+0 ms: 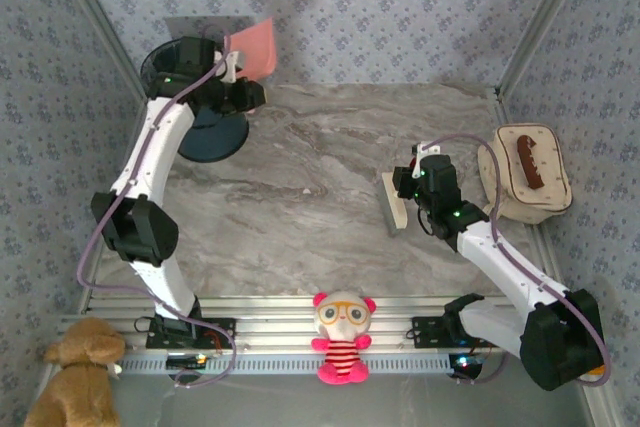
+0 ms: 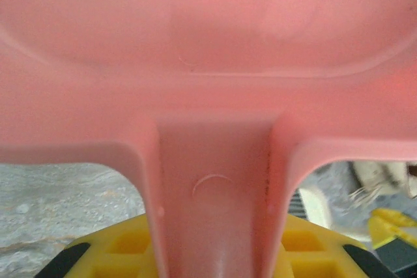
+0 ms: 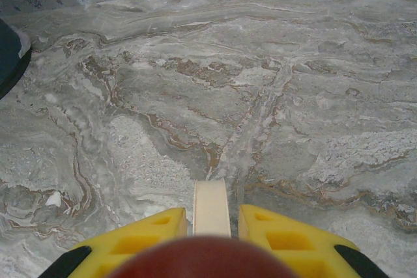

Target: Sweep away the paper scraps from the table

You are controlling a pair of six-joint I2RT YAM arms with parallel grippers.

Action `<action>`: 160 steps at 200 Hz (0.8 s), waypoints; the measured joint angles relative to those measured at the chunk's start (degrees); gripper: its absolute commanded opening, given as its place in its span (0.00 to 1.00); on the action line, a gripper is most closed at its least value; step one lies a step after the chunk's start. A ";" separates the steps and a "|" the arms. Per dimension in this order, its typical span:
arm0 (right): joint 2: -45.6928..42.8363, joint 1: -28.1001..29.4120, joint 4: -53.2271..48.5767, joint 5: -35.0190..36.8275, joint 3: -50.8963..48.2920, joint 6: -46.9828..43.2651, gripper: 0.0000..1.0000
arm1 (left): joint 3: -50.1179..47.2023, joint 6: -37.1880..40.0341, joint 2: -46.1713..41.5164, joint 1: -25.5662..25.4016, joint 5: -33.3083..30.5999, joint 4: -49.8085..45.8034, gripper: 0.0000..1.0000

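My left gripper [image 1: 238, 72] is shut on the handle [image 2: 215, 213] of the pink dustpan [image 1: 253, 47], which it holds up at the back left, tilted over a dark round bin [image 1: 175, 59]. Its yellow fingers [image 2: 124, 245] flank the handle in the left wrist view. At the right of the table [image 1: 300, 207], my right gripper [image 1: 408, 187] is shut on a brush [image 1: 393, 203] with a cream head [image 3: 211, 206] and a brown handle [image 3: 202, 258]. The brush head is held well above the marble. A white paper scrap lies on the marble.
The dark blue bin stands under the left arm. A beige pouch with a brown item [image 1: 527, 172] sits at the right edge. A pink plush toy [image 1: 342, 337] and a brown teddy [image 1: 75, 372] stand at the near rail.
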 measured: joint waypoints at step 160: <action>0.02 -0.09 -0.02 0.04 0.00 0.31 0.00 | 2.34 17.29 12.22 -15.08 -20.20 -14.14 0.00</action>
